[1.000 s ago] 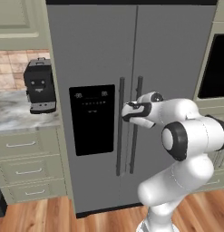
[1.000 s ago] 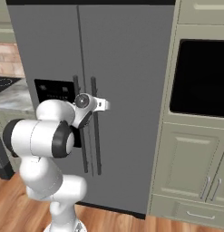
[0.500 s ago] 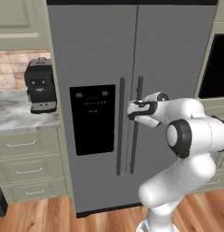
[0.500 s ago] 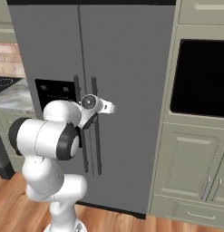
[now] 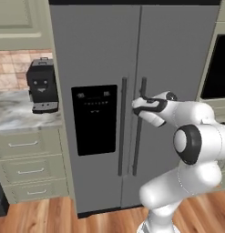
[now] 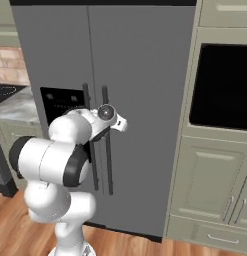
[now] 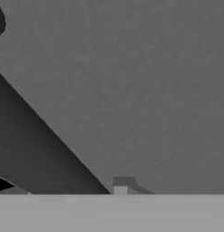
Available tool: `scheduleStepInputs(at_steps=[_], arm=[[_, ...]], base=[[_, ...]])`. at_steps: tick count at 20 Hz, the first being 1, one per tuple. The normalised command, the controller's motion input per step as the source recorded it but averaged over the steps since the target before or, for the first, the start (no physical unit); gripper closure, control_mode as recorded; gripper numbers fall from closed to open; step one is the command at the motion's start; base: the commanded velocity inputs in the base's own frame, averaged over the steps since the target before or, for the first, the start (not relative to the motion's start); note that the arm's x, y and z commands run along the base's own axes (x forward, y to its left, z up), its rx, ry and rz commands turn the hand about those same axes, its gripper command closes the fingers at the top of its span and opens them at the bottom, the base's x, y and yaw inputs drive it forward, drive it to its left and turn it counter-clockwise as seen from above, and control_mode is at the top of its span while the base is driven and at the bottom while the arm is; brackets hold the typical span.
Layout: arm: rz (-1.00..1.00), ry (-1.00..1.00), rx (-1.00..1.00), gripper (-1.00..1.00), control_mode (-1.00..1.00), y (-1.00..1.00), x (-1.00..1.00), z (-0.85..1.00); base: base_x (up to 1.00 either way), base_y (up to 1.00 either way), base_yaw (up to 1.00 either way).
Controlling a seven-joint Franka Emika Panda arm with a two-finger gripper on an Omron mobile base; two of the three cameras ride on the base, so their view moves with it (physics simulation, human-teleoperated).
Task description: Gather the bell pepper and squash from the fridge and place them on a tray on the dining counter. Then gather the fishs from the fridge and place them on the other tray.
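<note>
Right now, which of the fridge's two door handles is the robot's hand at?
The right-hand handle, on the plain door. The hand sits against its upper part, while the other handle, beside the black dispenser panel, is untouched.

- Fridge (image 5: pixel 100 54): matt grey door panels, smooth, brushed-metal look.
- Door handles (image 5: pixel 122 127): dark, smooth bars with a dull sheen.
- Dispenser panel (image 5: pixel 94 118): glossy black, plastic-like.
- Worktop (image 5: pixel 18 113): polished grey-white veined marble.
- Coffee machine (image 5: pixel 42 85): black body, satin finish.
- Drawers (image 5: pixel 27 164): pale green painted fronts, matt.
- Floor (image 5: pixel 50 218): warm wood planks, lightly glossy.
- Oven window (image 6: pixel 220 85): glossy black glass.
</note>
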Motion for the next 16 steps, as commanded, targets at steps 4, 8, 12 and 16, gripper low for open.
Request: scheduleStepInputs(at_steps=[4, 8, 12, 16], arm=[[-0.05, 0.15, 0.29, 1.0, -1.0, -1.0, -0.51, 0.0], [-0.06, 0.16, 0.28, 1.0, -1.0, -1.0, -0.55, -0.04], [-0.1, 0.1, 0.14, 1.0, -1.0, -1.0, -0.29, -0.36], [-0.09, 0.01, 0.07, 1.0, -1.0, -1.0, -0.28, -0.28]], base=[[0.0, 0.0, 0.0], [0.0, 0.0, 0.0], [0.0, 0.0, 0.0], [0.0, 0.0, 0.0]])
